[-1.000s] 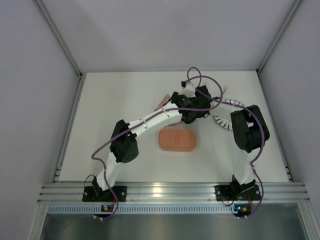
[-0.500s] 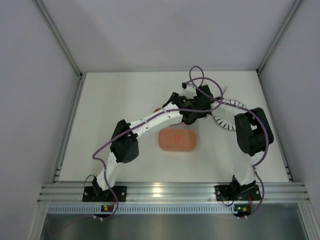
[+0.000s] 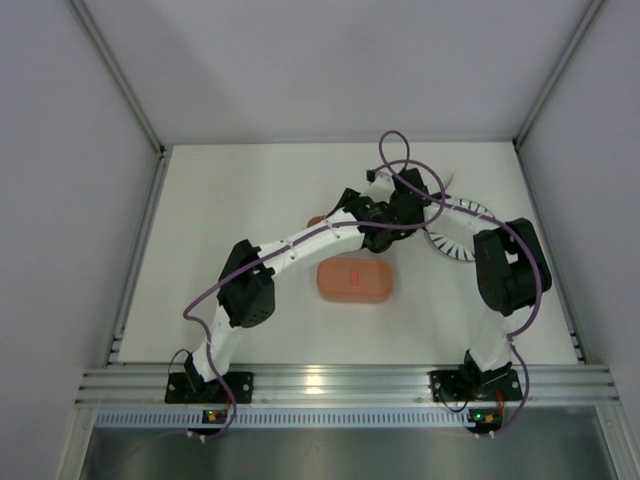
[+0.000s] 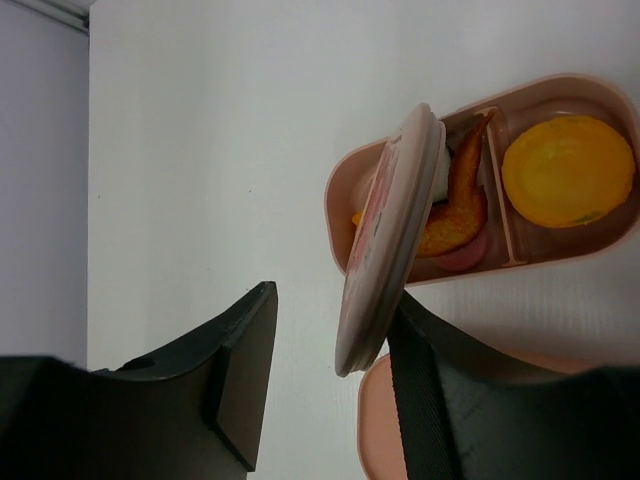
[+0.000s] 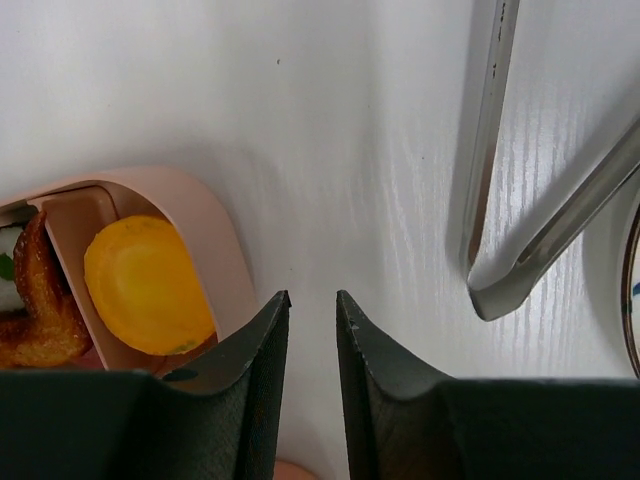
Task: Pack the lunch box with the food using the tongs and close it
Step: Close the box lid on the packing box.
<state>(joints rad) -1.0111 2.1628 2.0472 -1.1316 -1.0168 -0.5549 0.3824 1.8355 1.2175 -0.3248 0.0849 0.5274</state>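
Lunch box (image 3: 355, 280): one closed salmon-pink unit lies at the middle of the white counter (image 3: 230, 200), nearer the arm bases than both grippers. In the top view a second, open tray (image 4: 590, 88) sits just behind it, mostly hidden under the two wrists. The left wrist view shows this tray divided in two. The smaller compartment holds an orange round (image 4: 568, 170). The larger holds a brown-orange fried piece (image 4: 455, 210), a pink piece (image 4: 460, 257) and something white, partly covered.

A pink lid (image 4: 385, 230) stands tilted on edge, leaning over the larger compartment without lying flat on the rim. Its lower edge points toward the closed unit.

Left gripper (image 4: 328, 300): jaws well apart, with the lid's lower edge between them, just beside the right-hand finger (image 4: 420, 400). Whether lid and finger touch cannot be made out, and the other finger is clear of the lid.

Right gripper (image 5: 312, 300): jaws a narrow gap apart, with nothing between them, poised over bare counter just beside the rounded end of the tray.

Tongs (image 5: 488, 150): lying on the counter to the right of that gripper, apart from it, with the joined end nearest the camera. The rim of a striped plate (image 3: 450, 245) is just beyond them.
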